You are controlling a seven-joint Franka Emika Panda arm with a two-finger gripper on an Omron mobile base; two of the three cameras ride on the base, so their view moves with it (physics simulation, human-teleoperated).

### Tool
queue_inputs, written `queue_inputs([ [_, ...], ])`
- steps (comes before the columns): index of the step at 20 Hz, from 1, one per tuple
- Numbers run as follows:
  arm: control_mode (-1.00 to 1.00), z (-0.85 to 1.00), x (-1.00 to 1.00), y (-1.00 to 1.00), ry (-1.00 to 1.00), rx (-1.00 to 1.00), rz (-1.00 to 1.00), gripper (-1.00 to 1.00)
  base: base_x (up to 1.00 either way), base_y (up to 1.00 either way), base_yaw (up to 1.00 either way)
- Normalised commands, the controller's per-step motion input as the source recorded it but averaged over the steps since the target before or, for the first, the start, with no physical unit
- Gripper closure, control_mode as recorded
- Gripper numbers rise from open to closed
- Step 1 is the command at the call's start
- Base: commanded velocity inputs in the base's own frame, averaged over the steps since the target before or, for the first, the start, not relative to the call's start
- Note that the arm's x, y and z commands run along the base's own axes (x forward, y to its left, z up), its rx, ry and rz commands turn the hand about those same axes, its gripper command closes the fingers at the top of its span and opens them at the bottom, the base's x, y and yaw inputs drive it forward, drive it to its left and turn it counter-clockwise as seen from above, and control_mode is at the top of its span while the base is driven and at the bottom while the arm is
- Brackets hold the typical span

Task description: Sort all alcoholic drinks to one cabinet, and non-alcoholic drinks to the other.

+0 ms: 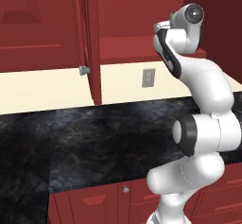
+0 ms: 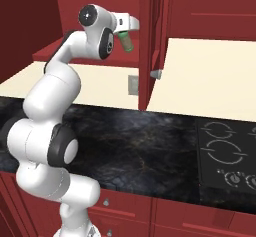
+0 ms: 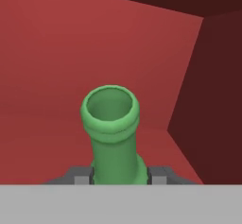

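The gripper pinches a bright green bottle by its neck — mouth pointing up and back, inside the open red cabinet. The cabinet door stands beside it. This bottle is nearly put away — other drinks probably remain.

Both base views look forward from behind the arm, sharing the counter; the hand view looks close along the bottle into the cabinet.

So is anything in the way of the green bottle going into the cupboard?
Nothing visible is. The gripper holds the green bottle up inside the open cupboard, with bare red walls ahead. The open door hangs off to one side.
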Motion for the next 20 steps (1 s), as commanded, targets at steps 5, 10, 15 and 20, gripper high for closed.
queue_inputs([
  [5, -1.0, -0.05, 0.1, 0.0, 0.0, 0.0, 0.0, 1.0, 0.0, 0.0, 0.0],
  [10, -1.0, -0.01, 0.1, 0.0, 0.0, 0.0, 0.0, 1.0, 0.0, 0.0, 0.0],
  [15, -1.0, 0.0, 0.02, 0.0, 0.0, 0.0, 0.0, -1.0, 0.0, 0.0, 0.0],
  [20, -1.0, 0.0, 0.01, -0.01, 0.0, 0.0, 0.0, -1.0, 0.0, 0.0, 0.0],
])
